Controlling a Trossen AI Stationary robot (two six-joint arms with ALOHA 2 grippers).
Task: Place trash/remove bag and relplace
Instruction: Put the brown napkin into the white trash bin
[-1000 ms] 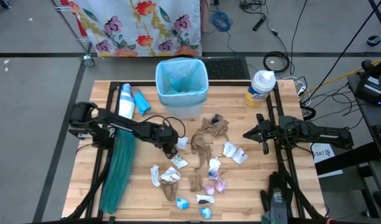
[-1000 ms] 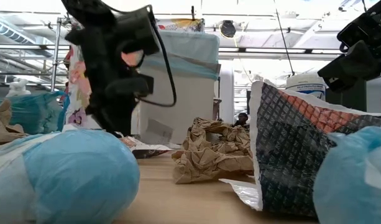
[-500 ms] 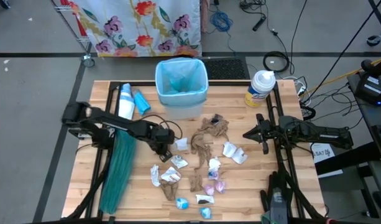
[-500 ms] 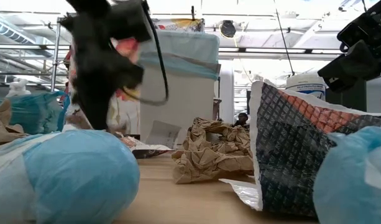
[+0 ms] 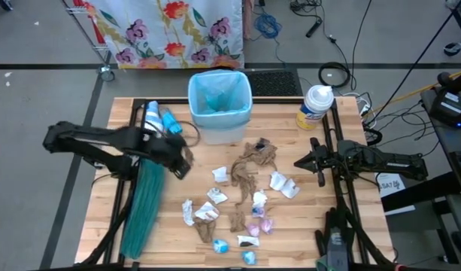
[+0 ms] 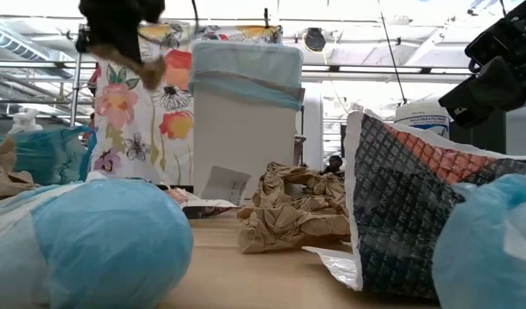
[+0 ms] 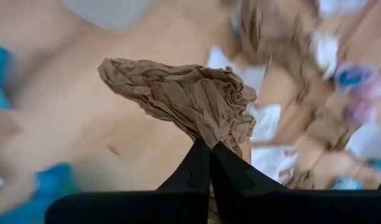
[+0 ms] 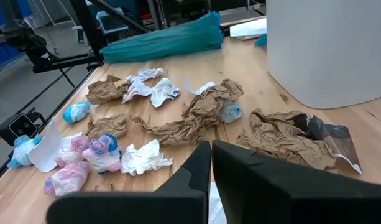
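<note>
left gripper (image 7: 210, 146): jaws pinched on a brown paper towel (image 7: 184, 99), being held above the surface near the bin (image 5: 219, 105)
handling: light, soft, crushable; being pinched by one fold
right gripper (image 8: 211, 149): jaws closed, empty

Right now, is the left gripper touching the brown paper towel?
Touching. In the left wrist view the left gripper is shut on the brown paper towel, pinching its lower edge.
</note>
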